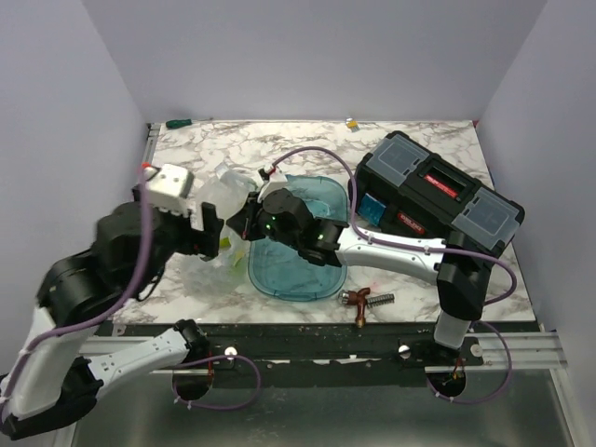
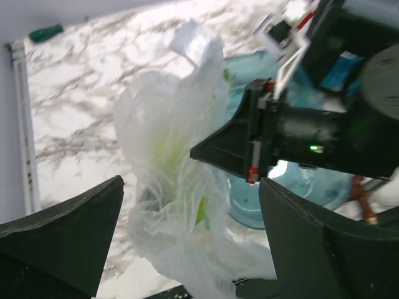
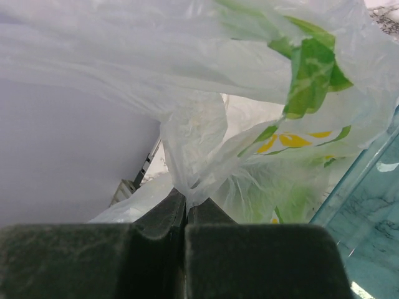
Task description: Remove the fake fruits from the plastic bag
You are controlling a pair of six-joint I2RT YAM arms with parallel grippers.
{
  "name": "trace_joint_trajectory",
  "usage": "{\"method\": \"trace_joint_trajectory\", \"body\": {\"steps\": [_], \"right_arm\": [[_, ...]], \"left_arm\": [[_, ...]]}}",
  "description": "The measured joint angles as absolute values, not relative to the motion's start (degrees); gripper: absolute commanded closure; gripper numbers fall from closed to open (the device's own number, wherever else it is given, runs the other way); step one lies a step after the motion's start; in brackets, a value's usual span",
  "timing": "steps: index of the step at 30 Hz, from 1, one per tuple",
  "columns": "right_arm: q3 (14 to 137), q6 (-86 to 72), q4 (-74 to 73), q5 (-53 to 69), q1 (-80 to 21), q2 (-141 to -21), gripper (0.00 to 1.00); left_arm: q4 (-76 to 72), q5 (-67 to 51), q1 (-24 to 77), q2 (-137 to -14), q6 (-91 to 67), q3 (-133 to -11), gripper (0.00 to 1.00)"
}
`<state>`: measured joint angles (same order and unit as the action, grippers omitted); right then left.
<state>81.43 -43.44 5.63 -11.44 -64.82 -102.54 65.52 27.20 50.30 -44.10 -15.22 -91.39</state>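
Note:
The clear crinkled plastic bag (image 1: 226, 197) hangs bunched up just left of the teal tray (image 1: 298, 272). My right gripper (image 1: 246, 220) is shut on a pinched fold of the bag (image 3: 206, 118), its jaws pressed together (image 3: 186, 202). My left gripper (image 1: 210, 229) is open, and the bag (image 2: 171, 156) hangs beyond its two wide-apart fingers (image 2: 68, 237) without clear contact. The fake fruits can't be made out, only green and yellow print on the plastic (image 3: 293, 193) (image 2: 202, 212). The right gripper's tip (image 2: 215, 149) meets the bag in the left wrist view.
A black toolbox (image 1: 438, 191) stands at the right, behind the right arm. A copper-coloured fitting (image 1: 358, 300) lies near the front edge by the tray. A small green item (image 1: 177, 122) and a small yellow one (image 1: 351, 122) sit at the back wall.

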Motion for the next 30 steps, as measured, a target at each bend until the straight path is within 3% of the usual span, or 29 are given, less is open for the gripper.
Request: {"method": "trace_joint_trajectory", "body": {"steps": [7,11,20,23,27,30], "right_arm": [[78.7,-43.4,7.2,-11.1,-64.8,-100.8,0.97],[77.9,-43.3,7.7,-11.0,-64.8,-99.8,0.66],[77.5,-44.3,7.6,-9.8,-64.8,-98.9,0.47],[76.4,-44.6,7.6,-9.6,-65.0,-98.1,0.46],[74.4,-45.0,7.6,-9.5,-65.3,-96.5,0.32],[73.0,-45.1,7.6,-9.4,-65.4,-95.1,0.31]], "left_arm": [[61.6,23.9,38.2,-47.4,-14.4,-73.8,0.12],[58.7,17.2,31.4,-45.5,-14.4,-69.1,0.16],[55.5,9.5,30.0,-42.9,-14.5,-63.4,0.31],[55.4,9.1,30.0,-43.3,-14.5,-61.2,0.4],[55.3,9.1,30.0,-43.5,-14.7,-59.3,0.6],[54.7,9.4,30.0,-43.0,-14.7,-58.7,0.7]]}}
